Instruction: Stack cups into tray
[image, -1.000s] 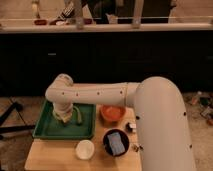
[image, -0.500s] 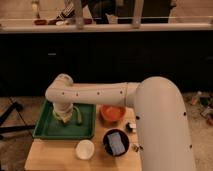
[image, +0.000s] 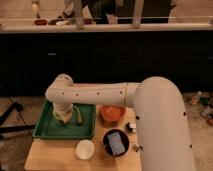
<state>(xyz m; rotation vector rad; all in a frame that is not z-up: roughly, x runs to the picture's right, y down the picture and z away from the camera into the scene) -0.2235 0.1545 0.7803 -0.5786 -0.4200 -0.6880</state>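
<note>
The dark-green tray lies at the back left of the small wooden table. My gripper hangs over the middle of the tray, below the white wrist. A pale yellow-green curved, banana-like thing shows right beside it, over the tray's right part; I cannot tell whether it is held or resting. A cream-white cup stands upright on the table in front of the tray's right corner.
An orange bowl stands right of the tray. A dark bowl with a grey-blue rectangle stands in front of it. My big white arm covers the table's right side. A dark counter front runs behind.
</note>
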